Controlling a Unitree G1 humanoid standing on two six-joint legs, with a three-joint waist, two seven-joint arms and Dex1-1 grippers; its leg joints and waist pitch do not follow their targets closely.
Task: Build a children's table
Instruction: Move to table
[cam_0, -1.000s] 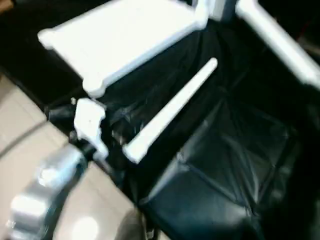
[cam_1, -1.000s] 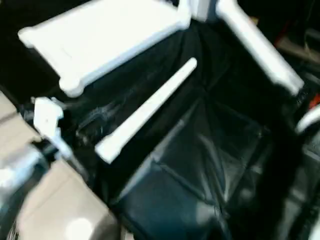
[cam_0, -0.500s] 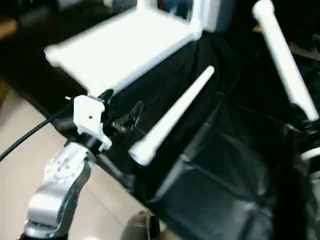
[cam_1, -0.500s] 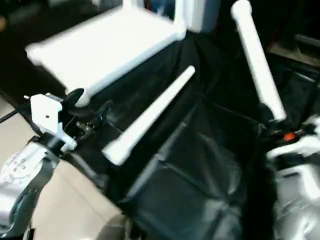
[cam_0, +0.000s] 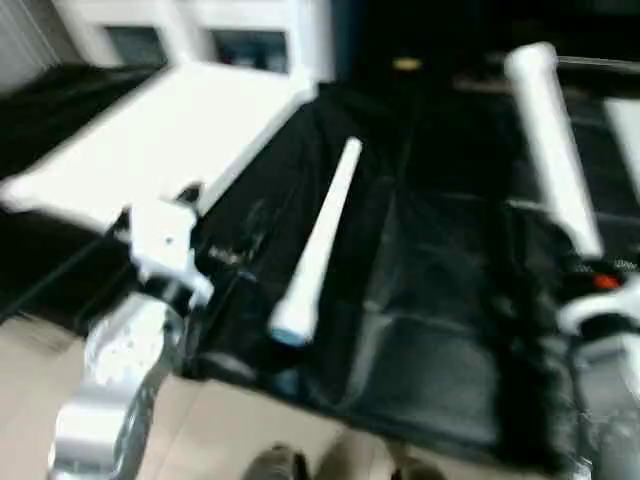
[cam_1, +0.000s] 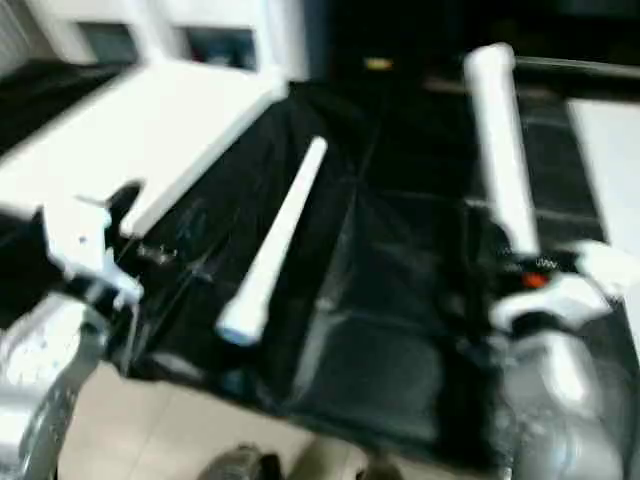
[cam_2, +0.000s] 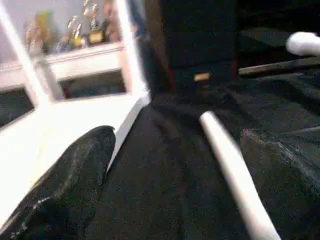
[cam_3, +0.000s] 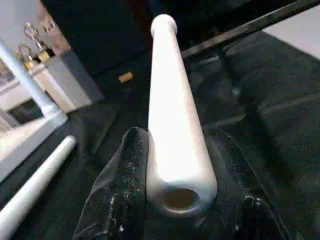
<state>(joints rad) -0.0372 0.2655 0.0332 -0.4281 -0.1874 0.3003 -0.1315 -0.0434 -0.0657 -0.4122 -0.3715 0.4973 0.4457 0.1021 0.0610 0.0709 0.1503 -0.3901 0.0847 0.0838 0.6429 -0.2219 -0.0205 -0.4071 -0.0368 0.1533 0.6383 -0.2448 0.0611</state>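
At the right of the frame, the right pincer (cam_3: 180, 200) is clamped on the narrow end of a long white tapered plastic tube leg (cam_1: 497, 140); one black finger (cam_3: 122, 195) presses its side, and the open hollow end faces the wrist camera. The leg rises from the grip toward the upper middle of the frame, above the black crinkled sheet (cam_0: 440, 300) covering the tabletop.

A second white tapered tube leg (cam_0: 318, 245) lies loose on the sheet at centre frame, narrow end pointing up-frame, wide end toward the near edge.

At upper left, the white plastic rectangular table top (cam_0: 150, 140) lies flat on the sheet. Just beside its near edge hovers the left pincer (cam_0: 215, 225), spread wide with nothing in it; two black fingers show in the left wrist view, with the table top beyond one of them.

Beige floor (cam_0: 240, 430) along the lower edge.
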